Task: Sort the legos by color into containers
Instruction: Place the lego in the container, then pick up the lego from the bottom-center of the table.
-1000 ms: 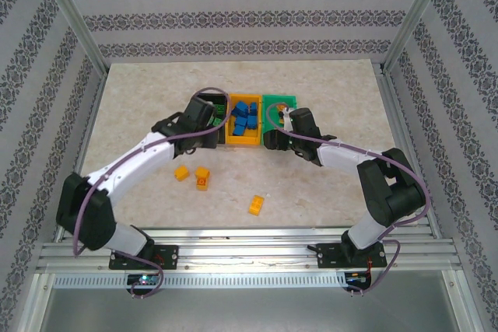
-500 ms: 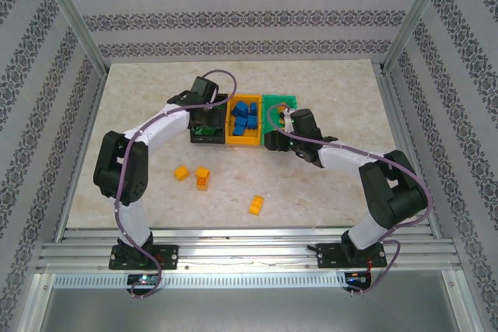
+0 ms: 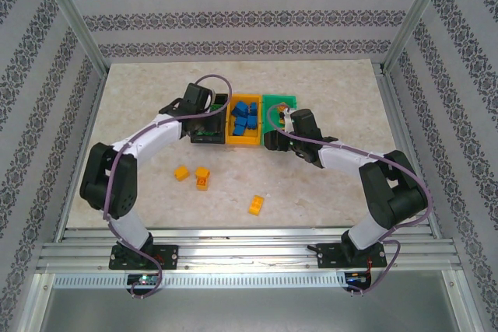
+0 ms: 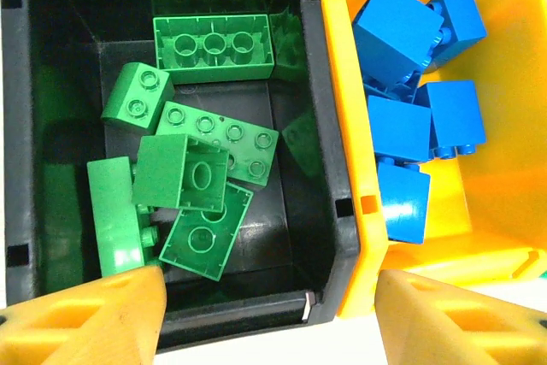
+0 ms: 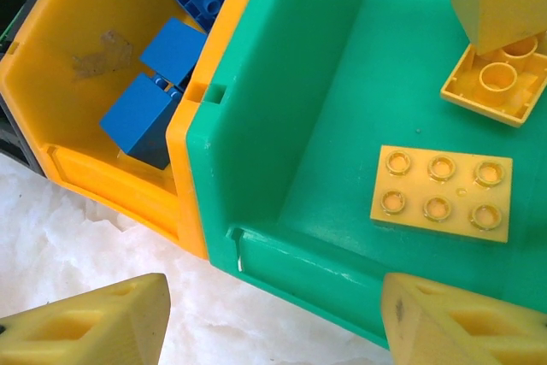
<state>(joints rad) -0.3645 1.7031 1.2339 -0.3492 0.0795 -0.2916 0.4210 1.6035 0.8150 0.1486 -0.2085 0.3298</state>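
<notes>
Plastic bins: black bin holds green bricks; yellow-orange bin holds blue bricks; green bin holds yellow bricks.
Left gripper: jaws spread, empty, above the black bin.
Right gripper: jaws spread, empty, over the green bin's near wall.
Loose legos: four yellow-orange bricks lie on the table, in front of the bins.
Handling: likely light, rigid and slick; pinch two flat opposite sides, not the studs.
</notes>
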